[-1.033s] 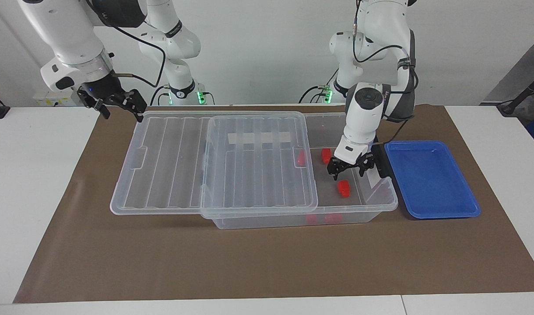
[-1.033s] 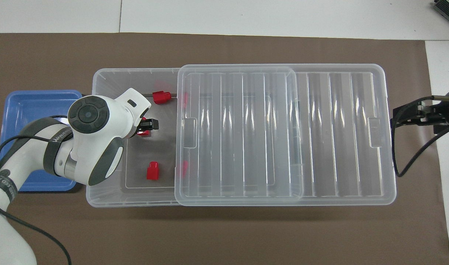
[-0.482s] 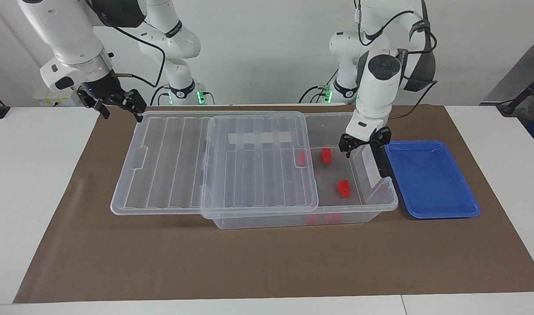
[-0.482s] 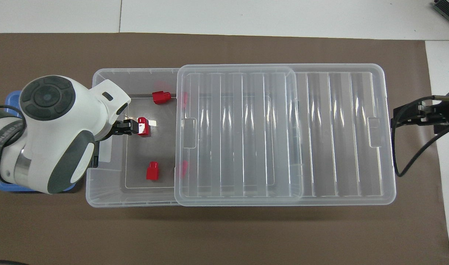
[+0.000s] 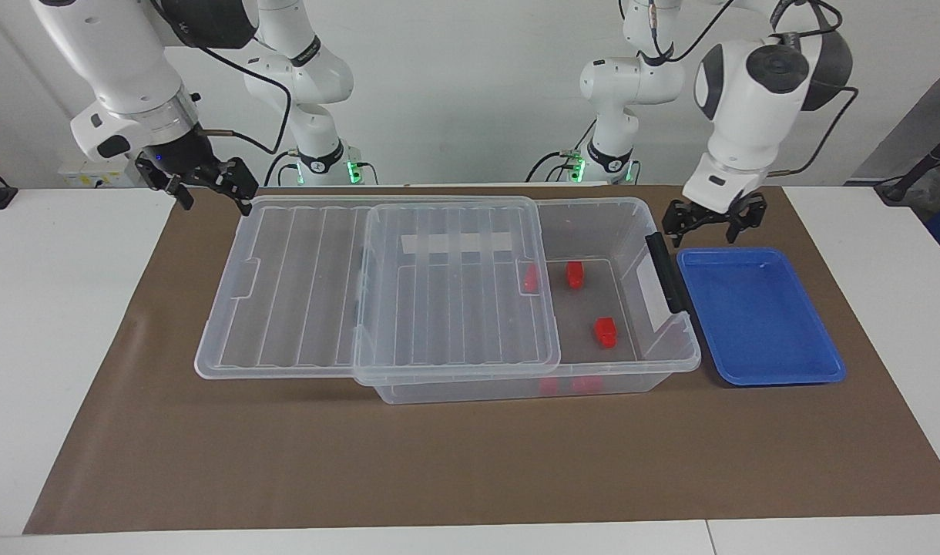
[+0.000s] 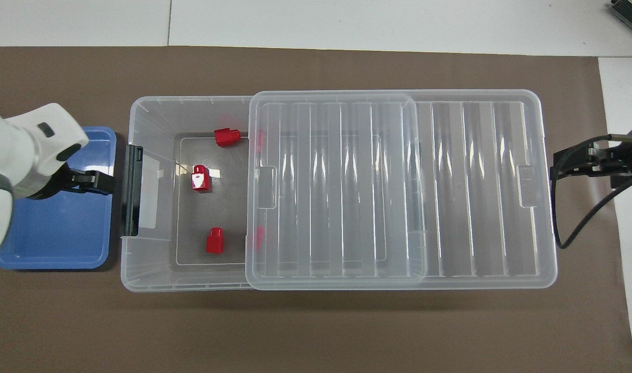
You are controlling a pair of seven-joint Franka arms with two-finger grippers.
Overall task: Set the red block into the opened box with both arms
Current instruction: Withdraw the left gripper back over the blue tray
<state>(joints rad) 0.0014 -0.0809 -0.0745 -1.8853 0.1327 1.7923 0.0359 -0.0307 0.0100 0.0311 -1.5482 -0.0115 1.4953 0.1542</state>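
Box (image 5: 674, 358) is seen open at the left arm's end, its ribbed lid (image 5: 454, 285) slid toward the right arm's end. Three red blocks lie on the box floor; the red block (image 6: 201, 177) in the middle rests free, with another (image 6: 227, 137) at its 1 o'clock overhead and a third (image 6: 214, 241) at 6 o'clock. Left gripper (image 5: 713, 221) is held released and empty over the blue tray (image 5: 778, 362). Right gripper (image 5: 204, 181), fingers parted, is kept waiting by the lid's far short edge.
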